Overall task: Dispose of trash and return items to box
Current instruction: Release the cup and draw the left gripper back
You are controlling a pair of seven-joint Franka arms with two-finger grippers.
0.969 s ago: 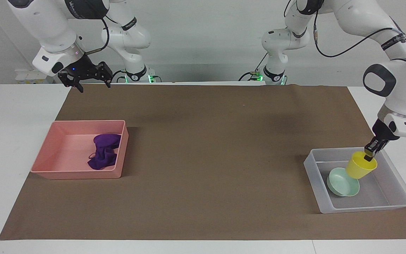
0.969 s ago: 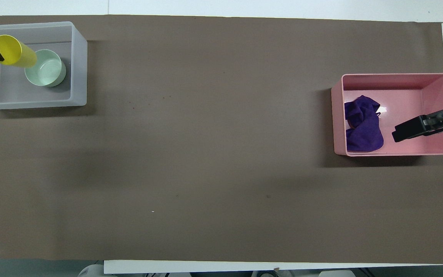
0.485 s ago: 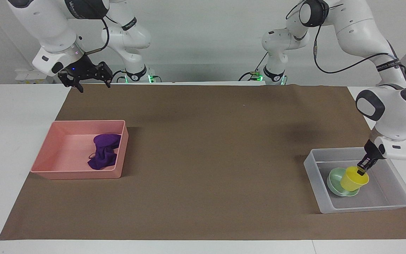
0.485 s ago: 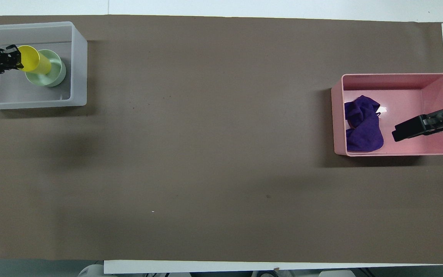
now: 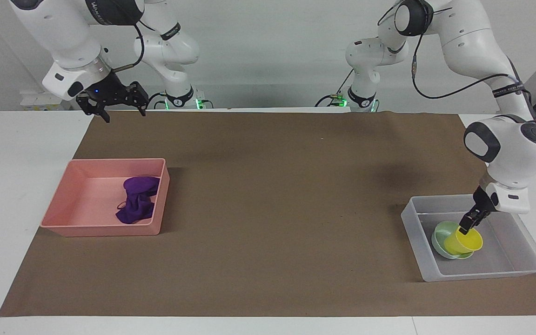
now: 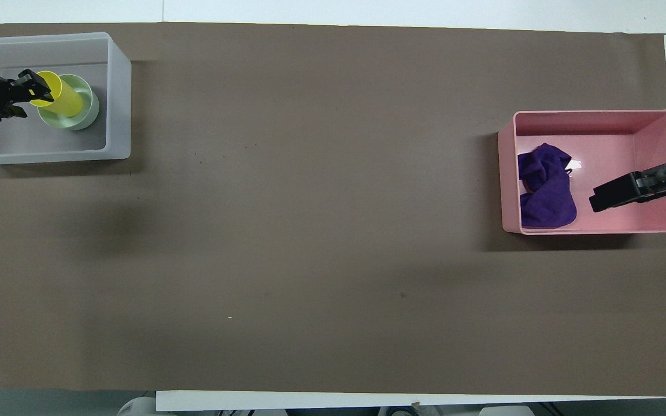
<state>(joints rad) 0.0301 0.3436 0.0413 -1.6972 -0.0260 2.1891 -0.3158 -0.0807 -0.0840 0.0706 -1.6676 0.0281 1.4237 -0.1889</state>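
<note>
Trash, in the form of a crumpled purple fabric wad (image 5: 137, 199), is seen at about nine o'clock in the facing view, lying inside the pink bin (image 5: 63, 204) against the wall nearest the table's middle; by that placement its disposal is judged done. Above the bin, at roughly ten o'clock, the right gripper (image 5: 118, 111) is held high over the mat's edge with its fingers spread wide and nothing between them, and the right arm is taken to be waiting, kept clear of the work. Toward three to four o'clock, the clear box (image 5: 416, 211) sits at the left arm's end of the table. Inside it the mint-green bowl (image 5: 439, 235) rests on the floor, and the yellow cup (image 5: 468, 242) is tilted into the bowl. The cup's rim is being let go by the left gripper (image 5: 465, 227), whose fingers are opening at it. The nesting is judged a means of fitting both items compactly; release of the cup appears to be under way.
</note>
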